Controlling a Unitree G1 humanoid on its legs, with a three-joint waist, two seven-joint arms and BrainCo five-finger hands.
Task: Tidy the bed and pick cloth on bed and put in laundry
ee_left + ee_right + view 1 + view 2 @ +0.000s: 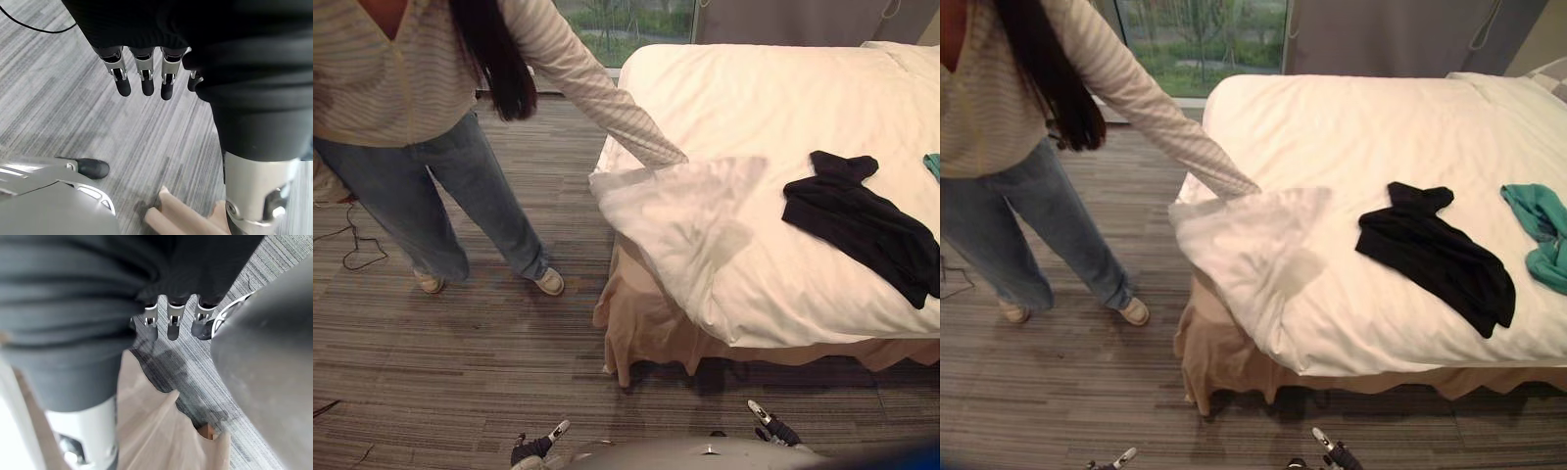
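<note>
Both hands hang low by the floor and hold nothing. The left hand (145, 73) has its fingers straight and apart over the grey striped carpet (460, 362). The right hand (174, 318) has its fingers straight too, close to the beige bed skirt (646, 333).

Risks:
- A person in a striped top (411, 88) stands at the bed corner with an arm out to the turned-back corner of the white duvet (675, 211). A left-arm swing or a step forward there could hit them.
- The right fingers could snag the skirt on the way up.
- The target sits flat on soft bedding, so a scoop likely pinches duvet with it and drags the cover.

Target is the black crumpled cloth (1435, 255) on the white bed (1351, 127), right of middle, near the front edge and well apart from both hands. Its long axis runs diagonally: the narrow bunched end points to the far side, the wide end to the near edge and the robot's right. A teal cloth (1540, 230) lies further right and is easy to miss.
</note>
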